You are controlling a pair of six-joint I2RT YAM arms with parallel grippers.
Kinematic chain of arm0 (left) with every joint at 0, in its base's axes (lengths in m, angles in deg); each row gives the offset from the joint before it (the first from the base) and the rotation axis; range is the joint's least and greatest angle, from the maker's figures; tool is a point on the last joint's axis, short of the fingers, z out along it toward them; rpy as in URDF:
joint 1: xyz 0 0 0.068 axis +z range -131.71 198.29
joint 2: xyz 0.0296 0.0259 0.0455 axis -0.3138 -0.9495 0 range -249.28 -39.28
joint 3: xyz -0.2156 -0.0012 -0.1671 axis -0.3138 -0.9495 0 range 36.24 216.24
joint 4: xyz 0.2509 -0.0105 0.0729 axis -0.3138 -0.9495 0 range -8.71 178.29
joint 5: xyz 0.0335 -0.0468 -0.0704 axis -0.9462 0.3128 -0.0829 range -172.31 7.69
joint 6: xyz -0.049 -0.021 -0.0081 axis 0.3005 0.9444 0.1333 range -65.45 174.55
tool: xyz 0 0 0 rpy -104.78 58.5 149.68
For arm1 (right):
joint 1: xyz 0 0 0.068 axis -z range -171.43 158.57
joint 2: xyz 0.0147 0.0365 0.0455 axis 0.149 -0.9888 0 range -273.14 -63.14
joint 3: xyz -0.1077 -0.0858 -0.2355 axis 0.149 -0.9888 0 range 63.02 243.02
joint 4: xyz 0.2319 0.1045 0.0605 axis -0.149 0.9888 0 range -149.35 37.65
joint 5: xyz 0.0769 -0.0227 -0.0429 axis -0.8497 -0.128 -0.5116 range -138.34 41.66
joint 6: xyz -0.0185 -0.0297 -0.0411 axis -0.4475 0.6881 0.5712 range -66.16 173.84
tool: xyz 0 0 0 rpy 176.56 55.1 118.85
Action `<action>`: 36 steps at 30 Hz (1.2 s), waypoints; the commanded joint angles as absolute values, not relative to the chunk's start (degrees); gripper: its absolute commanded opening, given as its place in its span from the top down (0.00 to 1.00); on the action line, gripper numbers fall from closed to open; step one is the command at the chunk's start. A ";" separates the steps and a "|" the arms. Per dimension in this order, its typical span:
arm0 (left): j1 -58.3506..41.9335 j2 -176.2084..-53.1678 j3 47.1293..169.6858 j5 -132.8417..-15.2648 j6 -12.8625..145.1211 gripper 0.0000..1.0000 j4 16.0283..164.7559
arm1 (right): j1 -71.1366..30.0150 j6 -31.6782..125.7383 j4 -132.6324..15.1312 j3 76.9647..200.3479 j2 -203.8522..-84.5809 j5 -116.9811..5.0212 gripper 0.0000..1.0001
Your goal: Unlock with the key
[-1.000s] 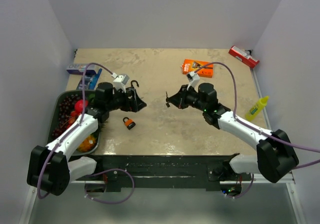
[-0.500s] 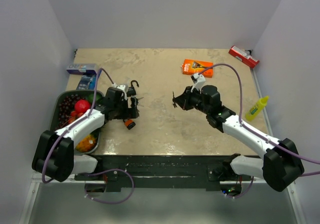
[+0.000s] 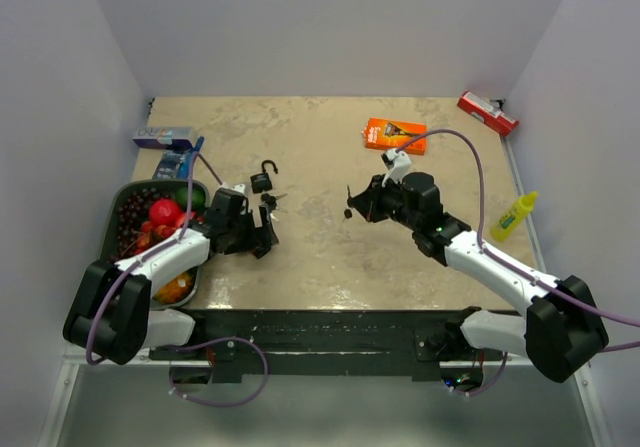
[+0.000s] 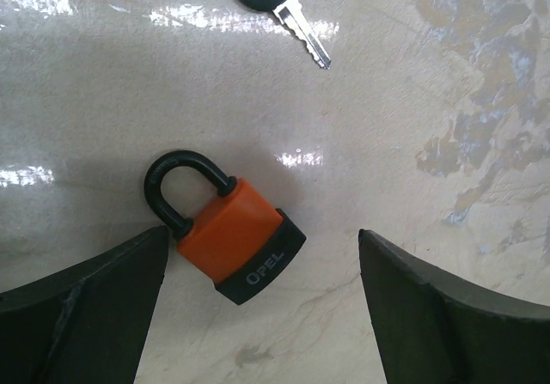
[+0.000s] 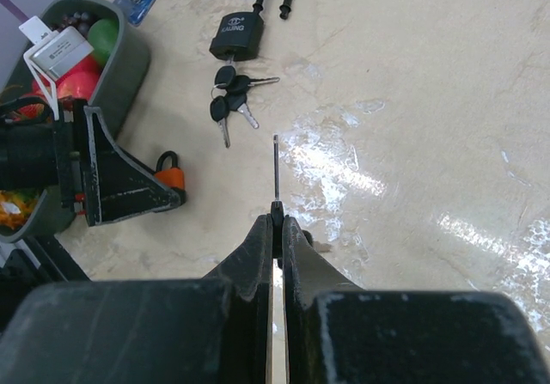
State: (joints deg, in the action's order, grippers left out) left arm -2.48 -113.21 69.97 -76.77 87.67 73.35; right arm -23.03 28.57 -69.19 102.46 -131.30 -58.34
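A small orange padlock (image 4: 230, 240) with a black shackle lies flat on the table. My left gripper (image 4: 262, 231) is open and low over it. One finger almost touches the shackle; the other stands well apart. In the top view the left gripper (image 3: 262, 239) covers the padlock. My right gripper (image 5: 277, 216) is shut on a key (image 5: 276, 167), its thin blade sticking forward. It hovers over the table's middle (image 3: 352, 207), to the right of the padlock (image 5: 172, 176).
A black padlock (image 3: 262, 179) with its shackle open lies behind the left gripper, a bunch of keys (image 3: 271, 201) beside it. A green fruit basket (image 3: 113, 229) stands at the left edge. An orange box (image 3: 396, 135), a red box (image 3: 488, 113), a yellow bottle (image 3: 514, 217) and a blue packet (image 3: 165, 139) lie around.
My left gripper has come down and toward the near edge, from near the black padlock to straddling the orange one. My right gripper shifted slightly right with the key, then held still.
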 commanded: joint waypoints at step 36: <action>-11.86 -122.86 76.93 -91.28 83.03 0.15 65.61 | -22.72 29.32 -71.48 101.25 -130.99 -59.15 1.00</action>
